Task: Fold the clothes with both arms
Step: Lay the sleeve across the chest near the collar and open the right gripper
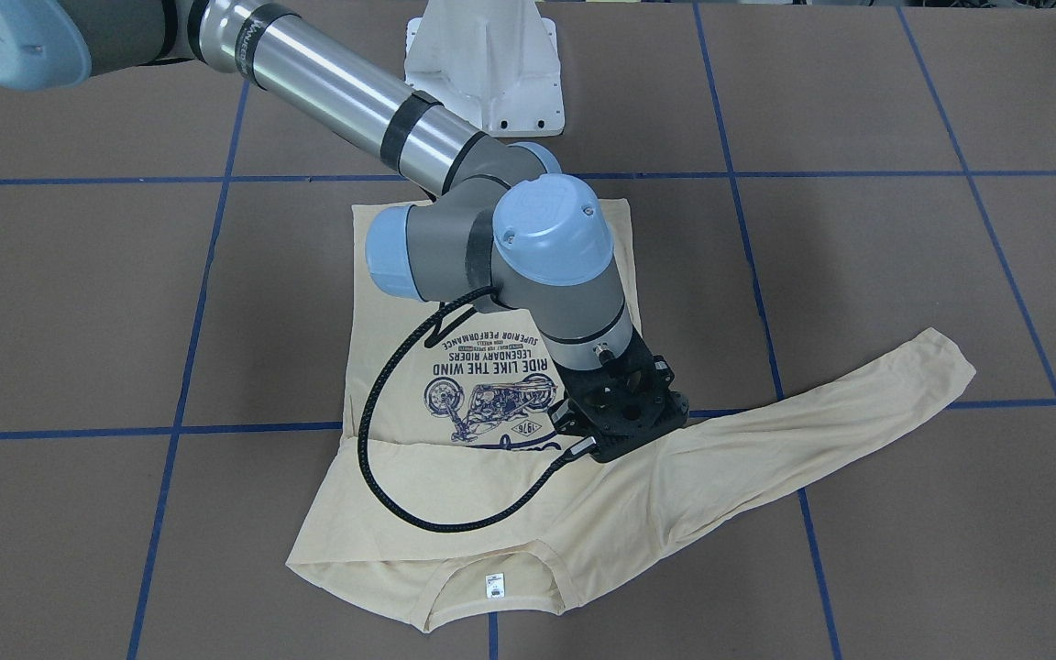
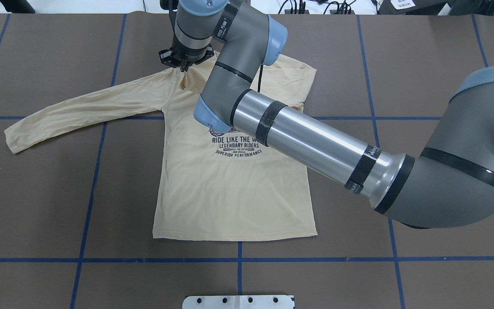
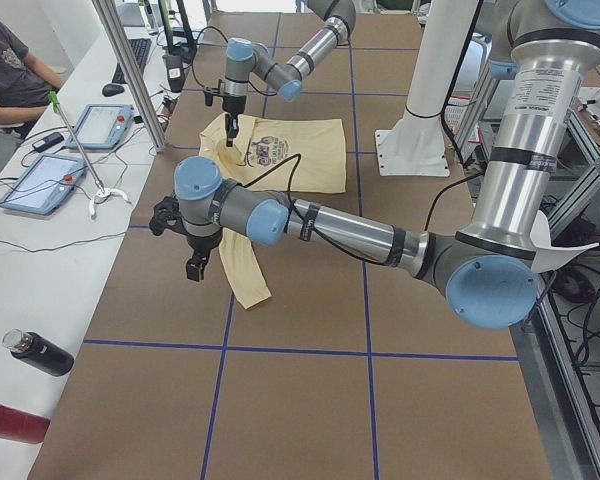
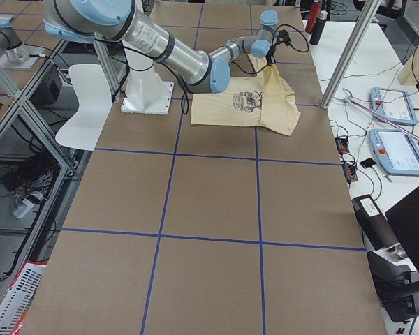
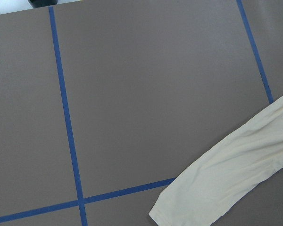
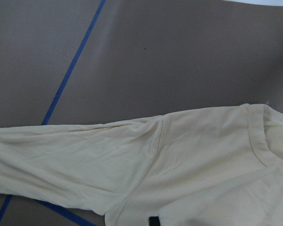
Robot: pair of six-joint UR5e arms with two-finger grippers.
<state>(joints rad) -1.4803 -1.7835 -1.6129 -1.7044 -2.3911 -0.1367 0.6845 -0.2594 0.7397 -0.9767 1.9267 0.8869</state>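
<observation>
The cream-yellow long-sleeved shirt (image 1: pixel 455 477) (image 2: pixel 230 193) lies flat and print-up on the brown table, neck label (image 1: pixel 494 585) towards the operators' side. One sleeve (image 1: pixel 840 394) (image 2: pixel 79 111) (image 6: pixel 61 155) stretches out to my left. A layer of fabric lies folded across the chest, over the top of the print. My right arm reaches across the shirt. Its gripper (image 1: pixel 629 417) (image 2: pixel 182 66) points down at the shoulder where that sleeve starts and seems shut on a small pinch of cloth. My left gripper (image 3: pixel 193 262) hovers near the sleeve cuff (image 5: pixel 179 212); I cannot tell its state.
The white pedestal base (image 1: pixel 487 64) (image 2: pixel 238 301) stands behind the shirt's hem. Blue tape lines (image 2: pixel 238 259) grid the table. A side bench with tablets (image 3: pixel 40 185), bottles (image 3: pixel 40 352) and a seated person (image 3: pixel 5 60) runs along the operators' side, behind metal posts (image 3: pixel 130 75).
</observation>
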